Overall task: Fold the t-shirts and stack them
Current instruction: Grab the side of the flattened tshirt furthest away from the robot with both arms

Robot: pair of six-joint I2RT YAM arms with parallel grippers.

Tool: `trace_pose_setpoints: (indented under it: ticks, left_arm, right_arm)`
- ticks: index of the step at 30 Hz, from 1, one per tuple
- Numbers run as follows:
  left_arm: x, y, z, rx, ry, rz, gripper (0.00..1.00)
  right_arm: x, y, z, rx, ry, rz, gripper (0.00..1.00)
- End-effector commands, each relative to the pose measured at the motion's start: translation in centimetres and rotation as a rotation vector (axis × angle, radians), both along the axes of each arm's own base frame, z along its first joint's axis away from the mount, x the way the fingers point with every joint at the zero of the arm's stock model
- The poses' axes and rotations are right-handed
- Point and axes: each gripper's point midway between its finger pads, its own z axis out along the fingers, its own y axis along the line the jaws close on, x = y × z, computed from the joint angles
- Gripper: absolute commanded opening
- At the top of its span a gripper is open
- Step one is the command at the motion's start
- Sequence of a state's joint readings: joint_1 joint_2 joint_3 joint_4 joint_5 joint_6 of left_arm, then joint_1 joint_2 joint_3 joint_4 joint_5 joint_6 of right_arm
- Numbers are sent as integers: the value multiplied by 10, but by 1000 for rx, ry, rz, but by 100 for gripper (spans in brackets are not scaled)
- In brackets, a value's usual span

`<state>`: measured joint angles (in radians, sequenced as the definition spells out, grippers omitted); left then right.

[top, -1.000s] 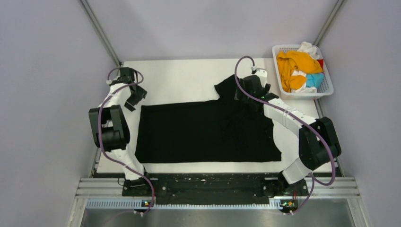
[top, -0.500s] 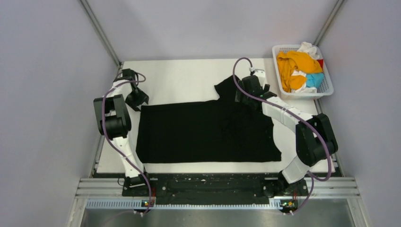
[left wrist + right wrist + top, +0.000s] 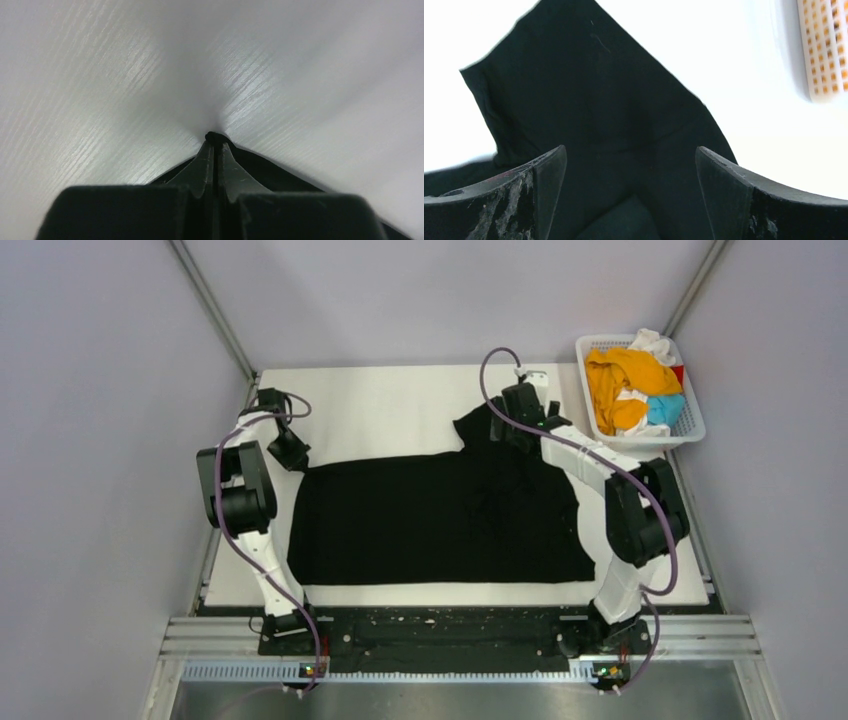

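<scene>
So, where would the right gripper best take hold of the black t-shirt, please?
Probably the black t-shirt's sleeve, near its hem edge, from straight above: it lies flat on the table, jutting out free, directly under the open right gripper.

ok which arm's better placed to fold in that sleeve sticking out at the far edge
Right. The right gripper is open directly over the projecting sleeve of the black t-shirt. The left gripper is shut on the shirt's far-left corner, away from the sleeve.
</scene>
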<state>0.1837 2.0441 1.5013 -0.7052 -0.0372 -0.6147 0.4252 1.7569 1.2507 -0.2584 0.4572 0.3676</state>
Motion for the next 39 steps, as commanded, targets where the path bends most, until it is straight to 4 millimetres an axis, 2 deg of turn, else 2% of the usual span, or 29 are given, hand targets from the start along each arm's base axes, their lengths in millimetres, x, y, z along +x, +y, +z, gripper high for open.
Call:
trace_pose_setpoints:
  ticks: [1,8,13,14,16,19,22,25,32,36,39]
  left_arm:
    - [-18,-2,-5,6,43,-56,0]
    - [-13,-2,14,14,-4,-64,0]
    - [-15,-2,27,24,-27,-55,0]
    - [-16,-1,27,29,-24,-52,0]
    - [-19,0,29,37,-22,-49,0]
    - [-21,1,29,43,-19,-45,0]
    - [-21,1,29,45,-20,-46,0]
    - [-19,2,28,46,-20,-48,0]
    - [-16,0,31,42,-31,-51,0]
    - [-17,1,33,46,-35,-50,0]
    - [-17,-1,36,43,-42,-51,0]
  right_arm:
    - [44,13,26,-3,-81,18,98]
    - [117,40,17,-8,-112,30,95]
    - [157,54,-7,-16,-110,32,90]
    - [162,56,-19,-16,-95,35,88]
    - [170,60,-29,-13,-87,44,84]
    - [173,63,-37,-5,-67,49,76]
    - [170,62,-49,-12,-45,49,73]
    - [163,58,-61,-22,-16,46,71]
    - [147,50,-81,-25,42,39,57]
    - [138,44,-93,-1,75,31,42]
    - [138,44,-92,37,65,43,27]
